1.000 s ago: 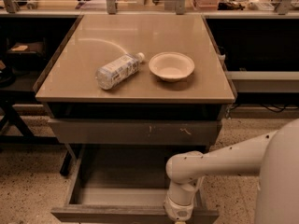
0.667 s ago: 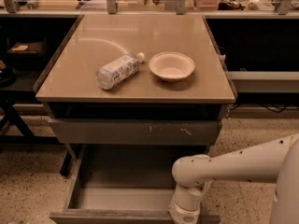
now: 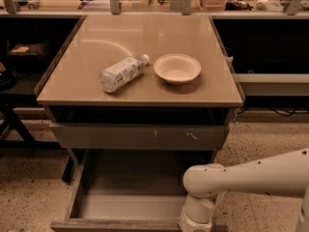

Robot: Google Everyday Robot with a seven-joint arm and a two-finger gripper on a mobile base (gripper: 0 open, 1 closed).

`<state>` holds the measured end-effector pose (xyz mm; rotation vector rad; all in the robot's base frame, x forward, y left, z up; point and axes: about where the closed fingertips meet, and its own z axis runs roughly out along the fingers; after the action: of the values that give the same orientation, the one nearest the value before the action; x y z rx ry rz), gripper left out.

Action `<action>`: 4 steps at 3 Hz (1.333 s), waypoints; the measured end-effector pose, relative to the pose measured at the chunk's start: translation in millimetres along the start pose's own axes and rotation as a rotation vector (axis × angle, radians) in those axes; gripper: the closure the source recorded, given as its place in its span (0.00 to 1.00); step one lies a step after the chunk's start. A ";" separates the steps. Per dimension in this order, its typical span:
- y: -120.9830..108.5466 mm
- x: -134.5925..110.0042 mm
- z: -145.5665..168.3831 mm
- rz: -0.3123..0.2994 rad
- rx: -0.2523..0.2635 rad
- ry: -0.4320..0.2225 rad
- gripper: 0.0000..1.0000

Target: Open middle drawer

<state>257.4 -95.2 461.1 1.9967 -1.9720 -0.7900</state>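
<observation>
Middle drawer, the wide handleless one with a plain dark-grey front strip and a shallow grey tray inside, stands pulled well out from under the tan-topped cabinet table. Its front strip lies along the bottom edge of the view. Over the last second that strip has slid a little lower in the view and more of the tray floor shows. The white robot arm has drawn back with it. By my reading the pull is nearly finished and the task is close to done, if not done already.

The gripper sits at the right part of the drawer's front strip, right at the bottom of the view. Only its white wrist end shows. It is open, not clamped on the strip; whether it touches the strip at all cannot be told from here.

Above the drawer, the taller grey drawer front with pale scratch marks stays shut. On the table top a clear plastic bottle lies on its side just beside a shallow white bowl.
</observation>
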 end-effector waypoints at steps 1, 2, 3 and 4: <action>0.8 3.0 3.3 0.014 -0.005 -0.018 0.00; 0.8 3.1 3.4 0.014 -0.005 -0.018 0.00; -8.7 -9.8 -3.1 -0.031 -0.010 0.007 0.00; 13.2 -2.7 -3.6 -0.045 -0.070 0.045 0.00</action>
<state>248.2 -94.2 471.5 2.0072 -1.8551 -0.8058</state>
